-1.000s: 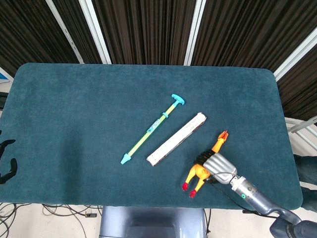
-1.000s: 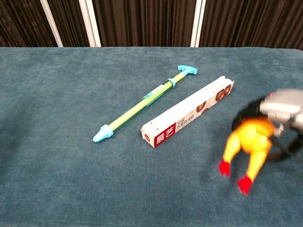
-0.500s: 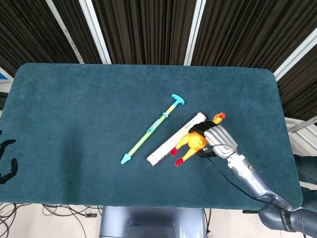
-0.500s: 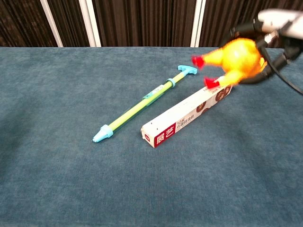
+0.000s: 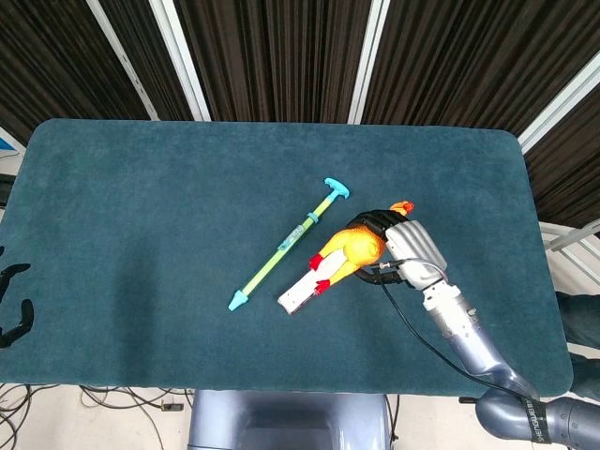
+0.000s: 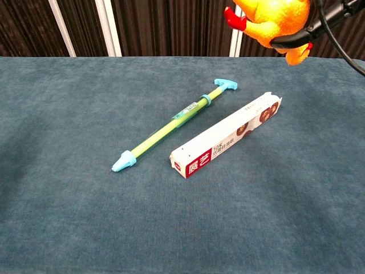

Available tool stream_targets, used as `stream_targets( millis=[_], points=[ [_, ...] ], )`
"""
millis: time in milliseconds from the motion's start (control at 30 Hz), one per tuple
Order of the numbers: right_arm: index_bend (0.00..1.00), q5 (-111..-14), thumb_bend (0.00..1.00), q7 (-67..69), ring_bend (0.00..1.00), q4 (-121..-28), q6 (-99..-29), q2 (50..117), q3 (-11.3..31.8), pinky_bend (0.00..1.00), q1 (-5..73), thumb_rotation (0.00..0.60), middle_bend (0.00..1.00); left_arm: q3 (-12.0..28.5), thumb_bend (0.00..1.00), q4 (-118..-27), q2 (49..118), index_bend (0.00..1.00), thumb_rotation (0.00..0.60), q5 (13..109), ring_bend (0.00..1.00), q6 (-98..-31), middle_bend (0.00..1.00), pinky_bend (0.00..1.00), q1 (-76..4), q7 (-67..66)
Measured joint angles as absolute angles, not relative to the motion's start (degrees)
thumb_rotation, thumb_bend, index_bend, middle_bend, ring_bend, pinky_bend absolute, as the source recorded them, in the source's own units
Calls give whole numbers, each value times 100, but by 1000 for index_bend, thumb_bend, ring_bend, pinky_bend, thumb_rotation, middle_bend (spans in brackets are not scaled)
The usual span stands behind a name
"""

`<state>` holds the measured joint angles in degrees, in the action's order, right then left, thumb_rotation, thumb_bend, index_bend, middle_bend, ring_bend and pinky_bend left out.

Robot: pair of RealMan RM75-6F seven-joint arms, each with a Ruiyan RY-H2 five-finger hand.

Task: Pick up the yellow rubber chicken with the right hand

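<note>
My right hand [image 5: 405, 248] grips the yellow rubber chicken [image 5: 349, 253] well above the table, over the long white box [image 5: 302, 292]. The chicken's red feet point left and its head pokes out past the hand to the upper right. In the chest view the chicken [image 6: 274, 18] hangs at the very top edge, with dark fingers [image 6: 296, 39] wrapped under it and most of the hand out of frame. My left hand [image 5: 11, 309] shows only as dark fingertips at the left edge of the head view, away from everything.
A white and red box [image 6: 228, 136] lies diagonally on the teal table [image 5: 141, 206]. A green and blue stick toy [image 6: 177, 124] lies parallel to it on its left. Dark curtains stand behind the table's far edge.
My right hand has lifted the chicken off the table at the front right and carried it up and to the left, over the box. The left hand has stayed put.
</note>
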<state>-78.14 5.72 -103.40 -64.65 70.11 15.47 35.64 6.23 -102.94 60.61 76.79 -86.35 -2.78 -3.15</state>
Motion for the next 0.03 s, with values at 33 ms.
stream_targets(
  millis=[33],
  points=[
    [638, -7804, 632, 563, 605, -10338, -6465, 7005, 1544, 352, 3562, 600, 584, 623, 526, -10294, 6061, 214, 600, 7678, 0, -8637, 0, 0, -278, -319]
  ],
)
